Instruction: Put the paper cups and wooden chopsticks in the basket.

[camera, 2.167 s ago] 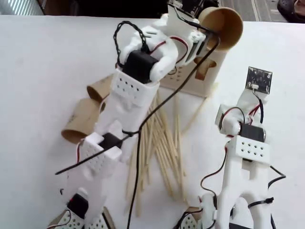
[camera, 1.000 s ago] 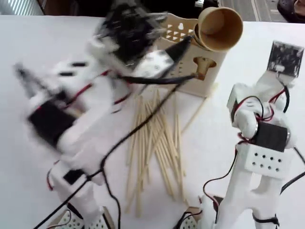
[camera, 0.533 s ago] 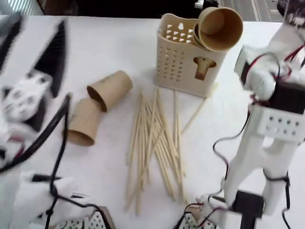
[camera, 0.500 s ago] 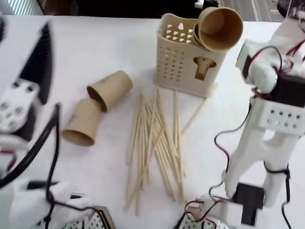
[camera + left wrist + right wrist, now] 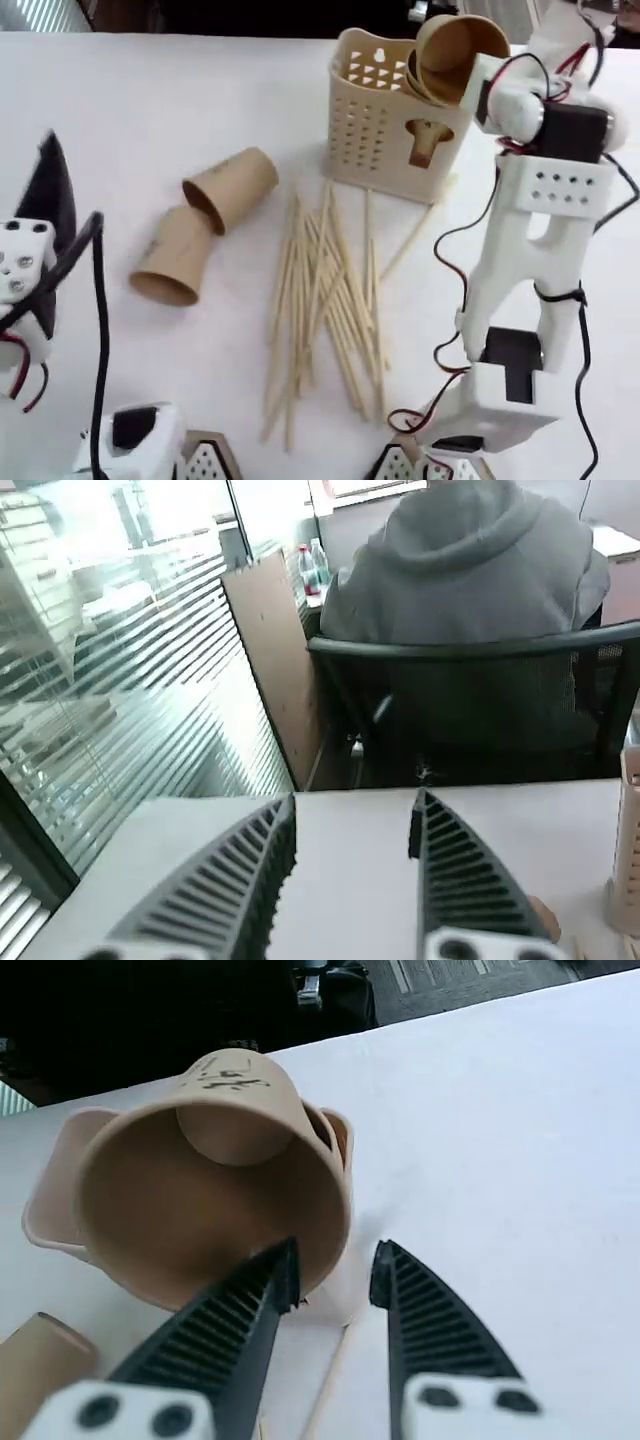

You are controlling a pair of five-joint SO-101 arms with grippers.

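Mostly, chopsticks (image 5: pixel 320 290) lie lengthwise — pointing toward basket (image 5: pixel 375 140).

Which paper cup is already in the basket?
The tilted cup sticking out of the basket. The far loose cup and near loose cup lie on their sides on the table.

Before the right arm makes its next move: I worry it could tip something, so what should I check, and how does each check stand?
1. Basket upright: ok.
2. Tilted cup settled in the basket: not ok, leans over the rim.
3. Right gripper open and empty: ok.
4. Left gripper open, away from the items: ok.
5. Upper lying cup and lower lying cup in basket: not ok, on their sides on the table.
6. Chopsticks in basket: not ok, loose on table.
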